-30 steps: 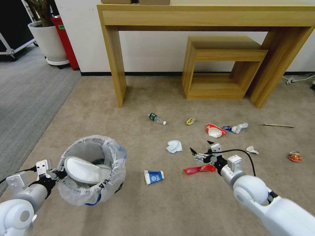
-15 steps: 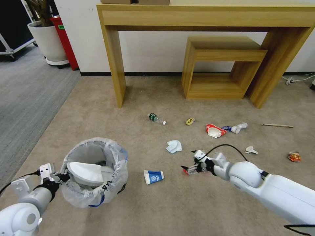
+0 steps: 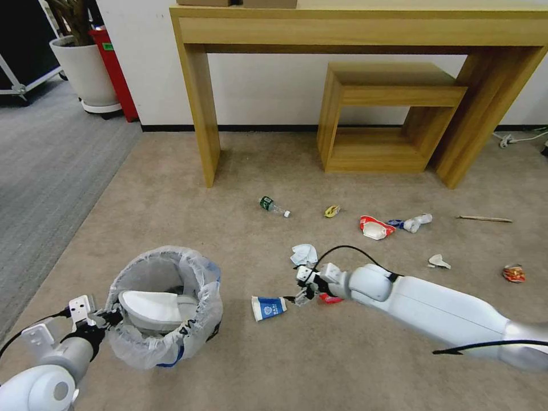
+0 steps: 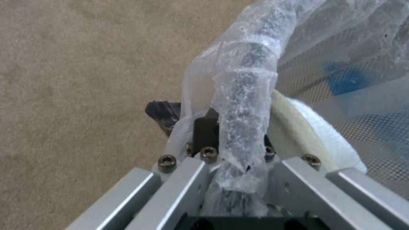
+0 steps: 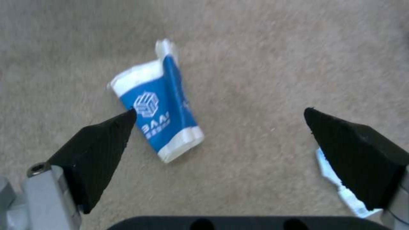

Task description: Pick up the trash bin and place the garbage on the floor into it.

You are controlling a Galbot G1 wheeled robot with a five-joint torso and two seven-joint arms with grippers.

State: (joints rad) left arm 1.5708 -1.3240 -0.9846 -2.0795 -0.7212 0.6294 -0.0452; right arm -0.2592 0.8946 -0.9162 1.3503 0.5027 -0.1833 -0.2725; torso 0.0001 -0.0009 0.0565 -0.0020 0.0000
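Crinkled bag on round bin

Beige carpet, blue-white cup, white slipper, red wrapper

Even, bright indoor light; soft shadows; head view bows at edges; wrist views blurred.

Matt carpet floor; paper cup.
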